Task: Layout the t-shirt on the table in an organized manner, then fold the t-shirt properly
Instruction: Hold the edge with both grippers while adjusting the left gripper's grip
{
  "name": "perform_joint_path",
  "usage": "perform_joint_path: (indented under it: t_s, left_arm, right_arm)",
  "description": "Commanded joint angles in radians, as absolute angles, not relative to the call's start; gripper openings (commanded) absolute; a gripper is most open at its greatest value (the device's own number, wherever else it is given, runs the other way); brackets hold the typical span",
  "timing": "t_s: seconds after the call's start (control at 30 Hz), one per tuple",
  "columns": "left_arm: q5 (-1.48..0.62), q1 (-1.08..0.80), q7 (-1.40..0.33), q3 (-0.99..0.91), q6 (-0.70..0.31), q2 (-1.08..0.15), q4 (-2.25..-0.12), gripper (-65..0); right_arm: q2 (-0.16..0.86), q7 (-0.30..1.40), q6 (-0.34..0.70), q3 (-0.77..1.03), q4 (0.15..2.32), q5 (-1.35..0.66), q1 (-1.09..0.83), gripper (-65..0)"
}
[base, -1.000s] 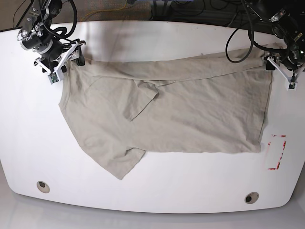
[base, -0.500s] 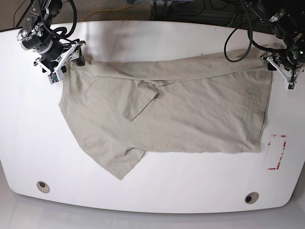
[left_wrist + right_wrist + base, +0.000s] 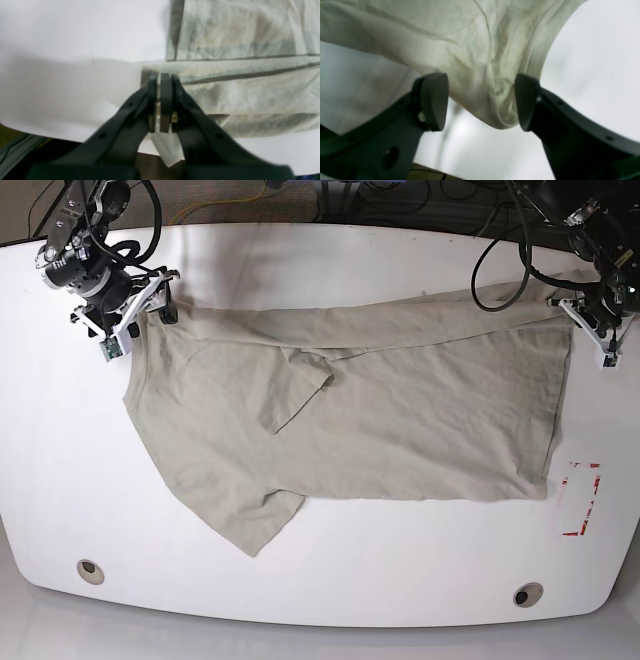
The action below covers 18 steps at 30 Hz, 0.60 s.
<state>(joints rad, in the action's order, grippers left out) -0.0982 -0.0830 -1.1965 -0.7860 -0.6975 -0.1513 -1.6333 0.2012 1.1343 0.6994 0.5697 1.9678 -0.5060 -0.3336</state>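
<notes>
- Base view: t-shirt (image 3: 350, 405) lies spread across the middle of the table (image 3: 330, 580), hem end toward the right edge, collar end toward the far-left corner.
- One sleeve (image 3: 300, 385) is folded over the chest; the other sleeve (image 3: 255, 525) points toward the near edge.
- Bare white surface runs all along the near edge and down the left edge. Two grey holes (image 3: 90, 570) sit near the near corners, well apart from the cloth.
- Red dashed mark (image 3: 580, 500) is by the right edge, just beside the shirt's near hem corner, not covered.
- Right gripper (image 3: 135, 305) is at the shirt's far-left corner, near the table's far edge. Left gripper (image 3: 590, 315) is at the far hem corner, close to the right edge; little surface left outboard of it.
- Left wrist view: left gripper (image 3: 162, 82) has its jaws pressed together on the folded hem corner of the t-shirt (image 3: 250, 82); a bit of cloth pokes out below the pads. Table edge is right under the fingers, with dark floor beyond it. Bare table (image 3: 75, 50) to the left of the cloth.
- Right wrist view: right gripper (image 3: 480, 100) has its jaws standing apart, straddling a hanging bulge of the t-shirt (image 3: 482, 75). One fingertip (image 3: 526, 100) touches the fabric edge; the other pad sits beside the cloth, contact unclear. Nothing is pinched.
- Bare table (image 3: 582, 75) on both sides of the bulge.
</notes>
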Motion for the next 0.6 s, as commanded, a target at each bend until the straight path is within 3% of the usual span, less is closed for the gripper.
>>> perform_joint_path:
  t_s: [0.0,0.47,0.57]
  left_arm:
    - [-0.104,-0.076,-1.188,-0.788,-0.698,-0.168,-1.65,-64.7]
    - [-0.107,-0.077,-1.19,-0.794,-0.698,-0.171,-1.658,-64.7]
    - [-0.107,-0.077,-1.19,-0.796,-0.698,-0.171,-1.684,-64.7]
  right_arm:
    - [0.211,1.118,0.698,0.581,1.985,-0.526,-0.323,-25.0]
    - [0.211,1.118,0.698,0.576,1.954,-0.518,-0.294,-25.2]
    - [0.211,1.115,0.698,0.575,1.917,-0.518,-0.277,-28.5]
